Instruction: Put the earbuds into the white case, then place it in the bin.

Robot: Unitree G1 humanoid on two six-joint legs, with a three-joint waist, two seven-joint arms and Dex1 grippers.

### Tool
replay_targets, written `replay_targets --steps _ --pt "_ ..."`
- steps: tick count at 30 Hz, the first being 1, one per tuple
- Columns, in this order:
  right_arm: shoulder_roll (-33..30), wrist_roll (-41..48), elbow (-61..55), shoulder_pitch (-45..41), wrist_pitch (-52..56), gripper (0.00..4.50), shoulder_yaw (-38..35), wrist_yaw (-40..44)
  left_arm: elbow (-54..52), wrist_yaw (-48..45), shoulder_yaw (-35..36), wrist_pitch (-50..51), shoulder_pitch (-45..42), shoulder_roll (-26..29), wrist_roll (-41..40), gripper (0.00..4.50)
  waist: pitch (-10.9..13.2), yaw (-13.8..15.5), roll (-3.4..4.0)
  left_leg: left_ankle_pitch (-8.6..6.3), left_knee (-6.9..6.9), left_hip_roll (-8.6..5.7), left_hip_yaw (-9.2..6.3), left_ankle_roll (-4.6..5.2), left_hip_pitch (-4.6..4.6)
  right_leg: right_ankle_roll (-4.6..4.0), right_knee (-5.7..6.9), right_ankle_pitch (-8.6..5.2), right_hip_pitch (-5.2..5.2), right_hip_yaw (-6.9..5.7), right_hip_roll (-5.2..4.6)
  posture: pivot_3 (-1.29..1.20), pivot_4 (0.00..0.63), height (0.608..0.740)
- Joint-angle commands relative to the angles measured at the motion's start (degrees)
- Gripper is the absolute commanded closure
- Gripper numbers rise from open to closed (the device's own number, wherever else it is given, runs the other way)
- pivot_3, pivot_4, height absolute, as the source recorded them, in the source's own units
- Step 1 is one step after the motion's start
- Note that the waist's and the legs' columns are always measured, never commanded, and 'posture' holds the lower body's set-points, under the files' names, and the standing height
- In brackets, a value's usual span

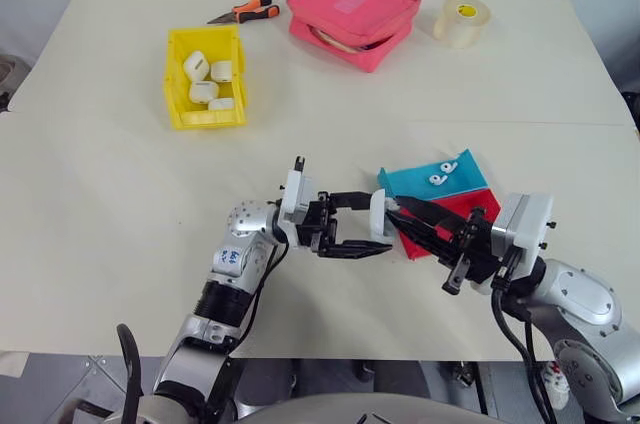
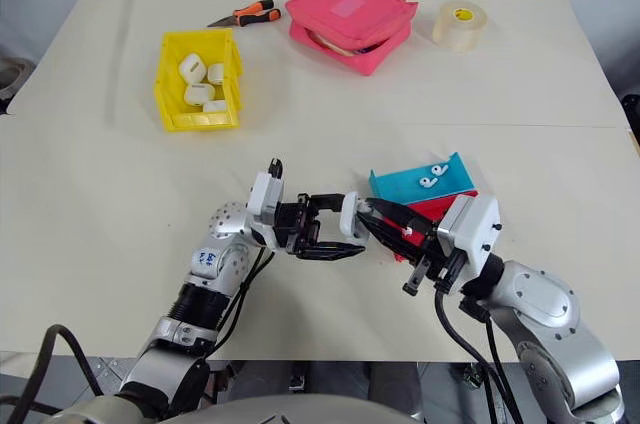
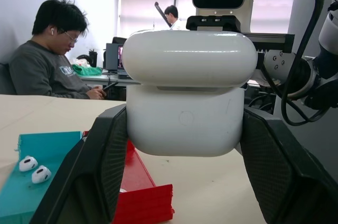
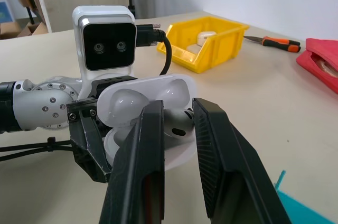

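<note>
While your left gripper [image 1: 372, 229] grips the white case [image 3: 186, 93] between its two fingers, clamped on the case's body, much of what matters sits out of sight. In the left wrist view you see the case from behind, so the hinged lid blocks the inside. The right wrist view looks into the open case [image 4: 145, 109], but your right gripper [image 4: 177, 123] stands in front of it, and its fingers cover most of the wells. Between those fingers there is a small white earbud [image 4: 177, 122], pinched at the mouth of the case; how deep it sits you cannot tell, because the finger pads hide its stem. From the head camera both grippers meet above the table [image 1: 120, 234], just beside the red tray [image 1: 470, 208], and they cover part of that tray. Two more earbuds [image 1: 443, 173] lie in the blue tray [image 1: 410, 182]. The yellow bin [image 1: 178, 84] stands well apart at the far left, with several white cases inside.
</note>
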Motion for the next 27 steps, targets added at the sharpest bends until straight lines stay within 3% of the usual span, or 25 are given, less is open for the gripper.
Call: replay_targets --steps 1,7,13,21,27 --pt "-1.65 0.03 1.76 -0.87 5.86 4.03 3.64 1.15 -3.02 0.9 3.59 -3.13 -2.76 -1.65 -3.98 1.71 0.0 -0.04 0.0 0.0 0.0 0.0 0.0 0.0 0.0 0.0 0.0 0.0 0.0 0.0 0.0 0.0 0.15 0.74" --pt "-2.59 1.72 0.9 -5.4 10.41 4.03 4.81 0.97 -2.45 -0.04 3.28 -4.45 -2.7 -2.27 -3.19 1.71 0.0 0.06 0.0 0.0 0.01 0.0 0.0 0.0 -0.01 0.0 -0.01 0.0 0.0 0.0 0.0 0.0 0.15 0.74" --pt "-3.14 3.0 -0.61 -10.31 13.33 2.2 3.71 -0.17 -0.74 0.26 3.79 -6.23 -3.06 -2.97 -2.43 1.71 0.01 -0.01 -0.01 0.0 0.0 0.01 -0.01 0.0 -0.02 0.0 -0.01 0.0 -0.01 -0.01 0.0 0.0 0.15 0.74" --pt "-5.56 8.15 -3.58 -15.01 18.64 2.2 -1.52 -2.56 2.75 0.88 5.18 -8.07 -3.42 -3.51 -1.4 1.71 0.01 0.06 -0.03 0.0 0.01 0.0 -0.02 0.01 -0.03 0.0 -0.02 0.0 0.0 -0.02 -0.01 0.0 0.15 0.74" --pt "-8.47 13.2 -2.72 -8.47 18.89 2.2 -14.66 0.0 8.36 1.07 7.41 -10.45 -6.19 -2.24 -0.66 1.71 0.05 0.32 -0.09 -0.01 0.01 -0.01 -0.01 0.02 -0.06 0.0 -0.03 0.0 0.0 -0.02 -0.01 0.0 0.15 0.74"
